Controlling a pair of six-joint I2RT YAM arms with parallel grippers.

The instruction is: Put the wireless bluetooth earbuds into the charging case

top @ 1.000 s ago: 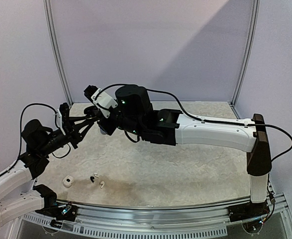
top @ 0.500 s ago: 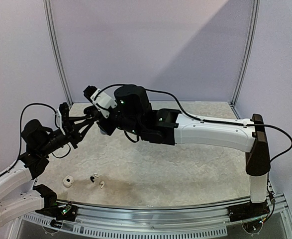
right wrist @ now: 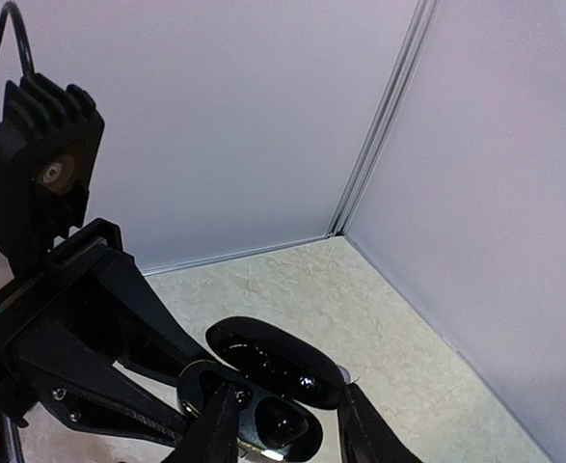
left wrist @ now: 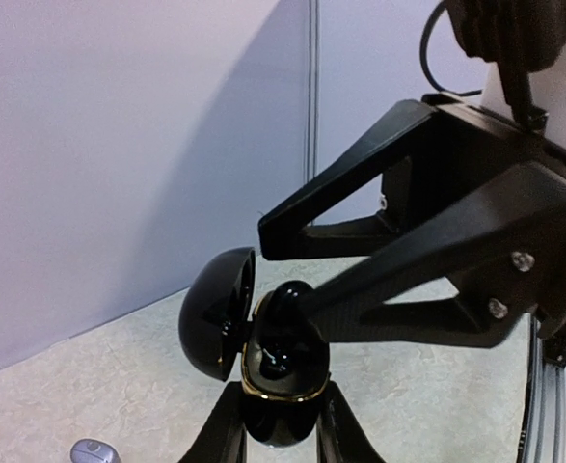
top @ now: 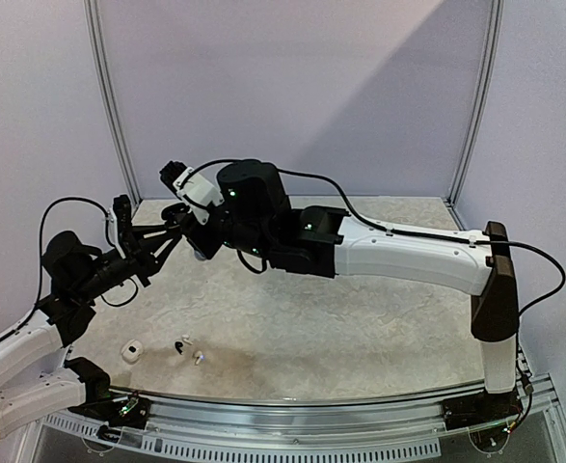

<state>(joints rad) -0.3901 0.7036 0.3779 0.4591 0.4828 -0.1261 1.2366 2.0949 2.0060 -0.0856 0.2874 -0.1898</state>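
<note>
Left wrist view: left tool [left wrist: 279,429] clamps the open charging case [left wrist: 281,371] (held over the surface's [left wrist: 90,371] far-left corner). Right tool [left wrist: 283,265], jaws parted, faces the case mouth head-on, touching the black earbud [left wrist: 284,316] standing lengthwise in its socket.

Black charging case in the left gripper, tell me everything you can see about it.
The black charging case is glossy, rounded and pebble-like, with a gold-coloured rim at its mouth. Its domed lid stands hinged open. The left gripper pinches its base from both sides, holding it above the table. One right gripper finger reaches its open mouth, where a rounded black shape, maybe an earbud, sits.
</note>
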